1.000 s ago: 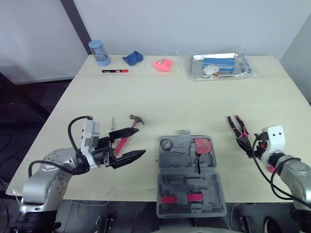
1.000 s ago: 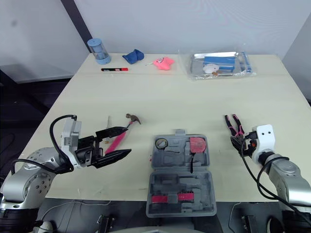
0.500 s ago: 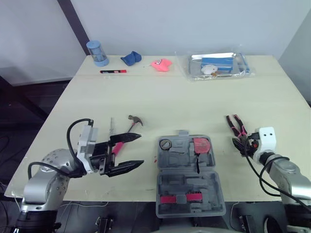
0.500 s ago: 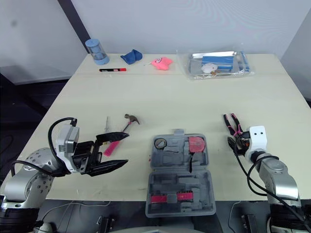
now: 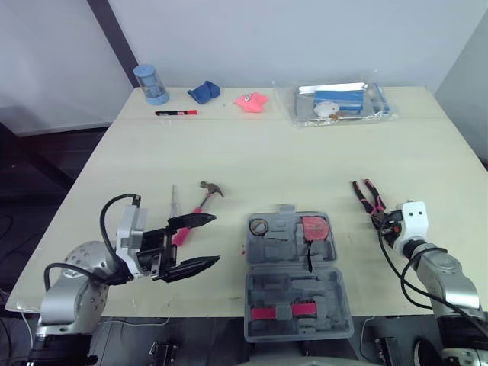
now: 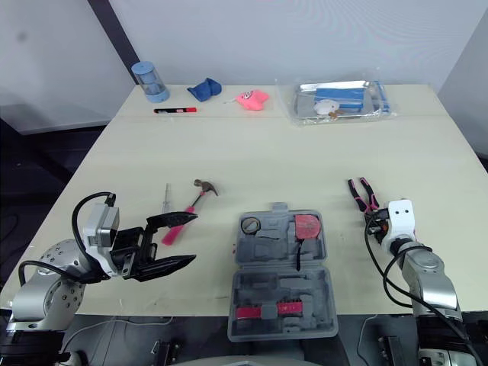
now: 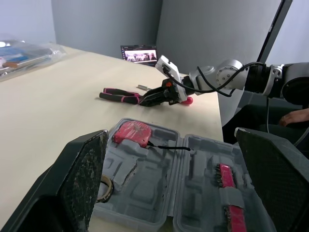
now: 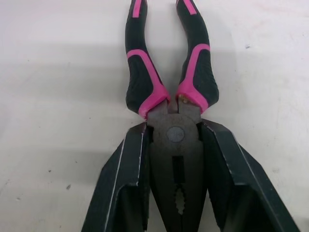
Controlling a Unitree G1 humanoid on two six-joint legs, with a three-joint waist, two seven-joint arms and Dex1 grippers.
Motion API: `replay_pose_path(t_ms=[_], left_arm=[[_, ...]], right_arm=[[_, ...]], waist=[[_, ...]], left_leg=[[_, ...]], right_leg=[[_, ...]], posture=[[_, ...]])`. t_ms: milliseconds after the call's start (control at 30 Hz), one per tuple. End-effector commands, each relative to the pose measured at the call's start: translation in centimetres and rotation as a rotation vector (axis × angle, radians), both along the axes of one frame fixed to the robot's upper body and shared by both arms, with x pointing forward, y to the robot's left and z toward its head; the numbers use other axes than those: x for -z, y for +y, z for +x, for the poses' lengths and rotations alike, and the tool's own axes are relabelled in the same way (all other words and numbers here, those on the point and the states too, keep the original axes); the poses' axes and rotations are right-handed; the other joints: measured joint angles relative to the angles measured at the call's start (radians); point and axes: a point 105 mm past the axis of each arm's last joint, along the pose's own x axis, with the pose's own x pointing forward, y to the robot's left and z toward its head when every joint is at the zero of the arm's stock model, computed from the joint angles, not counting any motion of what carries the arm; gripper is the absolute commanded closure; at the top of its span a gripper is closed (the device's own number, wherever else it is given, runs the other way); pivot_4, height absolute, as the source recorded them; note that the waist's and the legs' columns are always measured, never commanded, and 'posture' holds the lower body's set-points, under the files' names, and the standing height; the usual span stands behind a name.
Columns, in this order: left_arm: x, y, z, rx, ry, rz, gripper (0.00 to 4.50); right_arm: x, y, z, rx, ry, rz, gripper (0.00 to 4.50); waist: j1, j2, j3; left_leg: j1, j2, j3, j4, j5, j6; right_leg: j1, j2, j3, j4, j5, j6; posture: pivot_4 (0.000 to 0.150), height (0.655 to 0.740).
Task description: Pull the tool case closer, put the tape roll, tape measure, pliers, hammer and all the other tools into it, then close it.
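Clock convention: 12 = far table edge, 6 = my side. My right gripper (image 5: pixel 385 224) sits at the 6 o'clock end of the pliers (image 8: pixel 176 135). In the wrist view its two fingers (image 8: pixel 123 193) are closed in against both flanks of the steel head, just behind the pivot. I read this as clamped, though the tool lies flat on the table (image 5: pixel 305 160). The pliers' long axis runs roughly 6 to 12, leaning a little toward 11, with the pink-and-black handles pointing away from me. The tool case (image 5: pixel 297 284) lies open at 9 o'clock from this gripper, apart from it, with bare table between. The tape roll (image 5: pixel 261 226) and tape measure (image 5: pixel 316 227) sit in its far half. I cannot tell which moulded pocket fits the pliers. The right arm is plainly the nearer one. My left gripper (image 5: pixel 215 239) is beyond the case at its 9 o'clock, fingers wide apart and holding nothing. The hammer (image 5: pixel 200 204) lies just past it toward 12. Judgement: the carry goes straight toward 9, so the handles will travel broadside and need height to clear the case rim. The right table edge is near at 3 and the front edge near at 6. Free room lies toward 9 and 12.
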Motion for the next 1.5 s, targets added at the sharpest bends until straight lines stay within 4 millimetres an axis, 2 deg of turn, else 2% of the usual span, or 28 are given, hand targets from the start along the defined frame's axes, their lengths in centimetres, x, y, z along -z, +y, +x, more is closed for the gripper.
replay_pose_path(t_ms=[33,167,400,533,600,700,800,1000,1100,1367,1500], left_arm=[[-0.4,0.2,-0.1,-0.002,-0.029,-0.002,0.00],[-0.5,0.0,-0.1,-0.010,-0.031,-0.018,0.00],[-1.4,-0.4,0.3,-0.062,-0.032,-0.099,0.00],[-1.7,0.2,0.4,-0.111,-0.016,-0.128,0.00],[-1.9,0.8,0.5,-0.132,-0.010,-0.140,0.00],[-1.9,2.2,0.5,-0.147,-0.005,-0.125,0.00],[-1.8,3.6,0.5,-0.139,-0.003,-0.091,0.00],[-1.1,5.6,0.5,-0.046,0.005,0.031,0.00],[-1.0,5.3,0.3,-0.006,0.005,0.058,0.00],[-0.6,4.7,0.1,0.024,0.007,0.075,0.00],[-0.5,4.4,0.1,0.030,0.006,0.078,0.00]], right_arm=[[0.2,0.1,-0.2,-0.036,-0.003,-0.035,3.54],[-0.5,0.0,-0.4,-0.064,-0.029,-0.046,3.54],[-6.2,2.6,-1.5,-0.326,-0.130,-0.121,3.54],[-10.1,6.3,-3.4,-0.615,-0.135,-0.226,3.54],[-11.0,7.7,-4.4,-0.741,-0.108,-0.307,3.54],[-12.2,9.9,-5.4,-0.871,-0.066,-0.335,3.54],[-12.0,11.2,-6.1,-0.959,0.008,-0.404,3.54],[-9.7,14.4,-7.2,-1.105,0.118,-0.513,3.54],[-8.8,15.1,-7.5,-1.140,0.153,-0.545,3.54],[-7.4,16.5,-7.9,-1.179,0.193,-0.554,3.54],[-6.7,16.8,-7.2,-1.171,0.199,-0.580,3.54]], waist=[[0.000,0.000,0.000],[0.000,0.000,0.000],[0.001,0.003,0.002],[0.001,0.003,0.002],[0.001,0.003,0.002],[0.002,0.002,0.003],[0.004,0.001,0.003],[0.007,0.000,0.004],[0.004,-0.001,0.005],[0.003,-0.001,0.005],[0.001,-0.001,0.005]], left_leg=[[0.000,0.000,0.000,0.000,0.000,0.000],[0.000,0.000,0.000,0.000,0.000,0.000],[-0.002,0.000,0.000,0.000,0.000,0.000],[-0.002,0.001,-0.001,0.000,0.000,0.000],[-0.003,0.001,-0.001,0.000,0.000,0.000],[-0.003,0.001,-0.002,0.000,0.000,0.000],[-0.003,0.001,-0.002,0.001,0.000,0.000],[-0.007,0.000,-0.004,0.001,0.000,0.000],[-0.015,-0.001,-0.005,0.004,0.003,-0.004],[-0.016,-0.001,-0.007,0.004,0.003,-0.005],[-0.016,-0.001,-0.008,0.004,0.003,-0.004]], right_leg=[[0.000,0.000,0.000,0.000,0.000,0.000],[0.000,0.000,0.000,0.000,0.000,0.000],[-0.002,-0.001,0.000,0.000,0.000,0.000],[-0.001,0.000,-0.001,0.000,0.000,0.000],[-0.002,0.000,-0.001,0.000,0.000,0.000],[-0.002,0.000,-0.001,-0.001,0.000,0.000],[-0.002,-0.001,-0.001,-0.001,0.000,0.000],[-0.004,-0.001,-0.004,-0.002,0.000,0.000],[-0.011,-0.002,-0.006,-0.001,0.000,0.000],[-0.011,-0.004,-0.008,-0.001,0.000,0.000],[-0.011,-0.003,-0.009,0.000,0.000,0.000]], posture=[[0.150,0.7400],[0.150,0.7400],[0.150,0.7400],[0.150,0.7400],[0.150,0.7400],[0.150,0.7400],[0.150,0.7400],[0.150,0.7400],[0.150,0.7400],[0.150,0.7400],[0.150,0.7400]])
